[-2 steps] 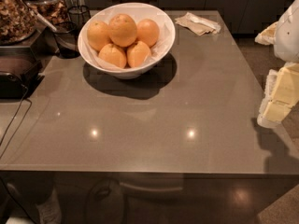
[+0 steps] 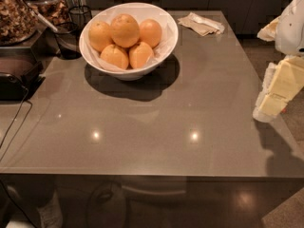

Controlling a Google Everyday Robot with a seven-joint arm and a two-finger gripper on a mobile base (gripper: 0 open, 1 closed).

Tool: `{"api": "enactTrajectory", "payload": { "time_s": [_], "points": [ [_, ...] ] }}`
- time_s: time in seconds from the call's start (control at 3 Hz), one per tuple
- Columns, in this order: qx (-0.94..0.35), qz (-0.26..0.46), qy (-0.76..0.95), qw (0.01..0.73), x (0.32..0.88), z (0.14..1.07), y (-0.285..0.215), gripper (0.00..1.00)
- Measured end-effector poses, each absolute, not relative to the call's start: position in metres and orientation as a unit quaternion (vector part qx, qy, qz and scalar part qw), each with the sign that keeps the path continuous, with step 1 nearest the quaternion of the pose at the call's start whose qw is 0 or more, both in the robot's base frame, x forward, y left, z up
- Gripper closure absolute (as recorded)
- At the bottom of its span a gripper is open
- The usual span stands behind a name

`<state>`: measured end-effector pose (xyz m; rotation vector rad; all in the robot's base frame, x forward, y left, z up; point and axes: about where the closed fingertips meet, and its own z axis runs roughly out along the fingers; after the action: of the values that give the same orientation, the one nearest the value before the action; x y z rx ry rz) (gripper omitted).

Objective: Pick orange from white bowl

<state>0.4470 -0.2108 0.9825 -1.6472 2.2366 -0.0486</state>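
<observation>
The white bowl (image 2: 128, 73) stands at the far left-centre of the grey table, lined with white paper and holding several oranges. The orange (image 2: 125, 29), the largest and deepest in colour, sits on top of the pile in the middle. My gripper (image 2: 273, 97) hangs at the right edge of the view, beside the table's right edge, high and far to the right of the bowl. It touches nothing in view.
A small dark glass cup (image 2: 67, 40) stands just left of the bowl. A crumpled napkin (image 2: 201, 23) lies at the back right. A dark appliance (image 2: 17, 76) with a cable and a jar of brown pieces (image 2: 14, 14) crowd the left side.
</observation>
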Motion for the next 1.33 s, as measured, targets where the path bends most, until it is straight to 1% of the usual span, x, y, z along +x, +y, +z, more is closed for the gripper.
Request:
{"api": "enactTrajectory", "payload": {
  "time_s": [0.33,0.67,1.0,1.33],
  "points": [
    [-0.575,0.034,0.795,0.191,0.497,0.998,-0.172,0.0],
    [-0.576,0.031,0.792,0.2,0.501,1.002,-0.169,0.0],
    [-0.565,0.048,0.795,0.217,0.518,1.001,-0.162,0.0],
    [-0.568,0.061,0.793,0.214,0.554,1.001,-0.142,0.0]
  ]
}}
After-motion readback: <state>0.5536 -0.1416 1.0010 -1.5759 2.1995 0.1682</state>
